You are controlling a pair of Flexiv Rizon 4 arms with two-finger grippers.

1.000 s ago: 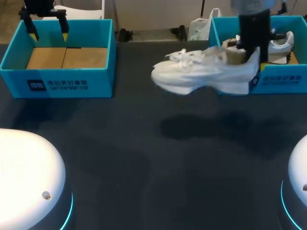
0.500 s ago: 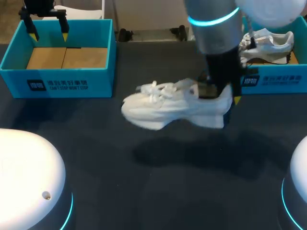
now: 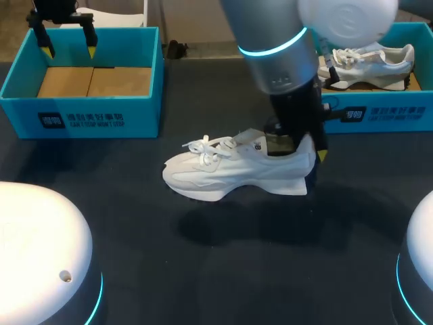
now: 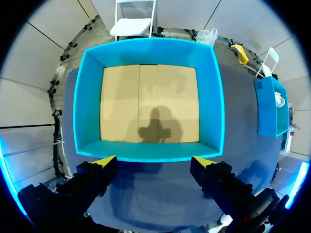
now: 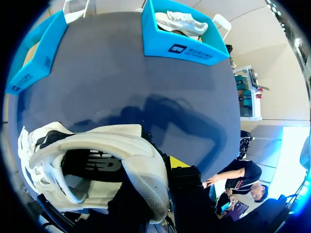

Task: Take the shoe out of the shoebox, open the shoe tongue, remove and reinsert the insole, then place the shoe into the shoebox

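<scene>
Shoe (image 3: pixel 237 172) (image 5: pixel 97 160), white with loose laces, is out of its box and well above the middle of the dark worktop (image 3: pixel 203 271), its toe towards my left side and its heel towards my right. The sole is clear of the surface. A shadow lies on the worktop beneath it.

The right arm (image 3: pixel 277 47) comes in from the far right and reaches past the middle, its last link pointing steeply down at the heel. The right fingers (image 3: pixel 321 156) (image 5: pixel 177 162) pinch the heel collar. One stands outside the back of the heel with its yellow tip showing, and the other goes down inside the shoe's opening. In the right wrist view the heel fills the space between them, and the dark lining of the shoe shows ahead.

The right shoebox (image 3: pixel 379 115) (image 5: pixel 180 48), teal, stands at the far right of the worktop, well apart from the held shoe. A second white shoe (image 3: pixel 369 64) (image 5: pixel 184 22) lies inside it.

The left fingers (image 3: pixel 91 46) (image 4: pixel 104 162) hang spread apart above the near part of the left shoebox (image 3: pixel 101 118) (image 4: pixel 87 97), tips pointing down and holding nothing. That box is teal with a bare cardboard floor, on which the fingers' shadow falls.
</scene>
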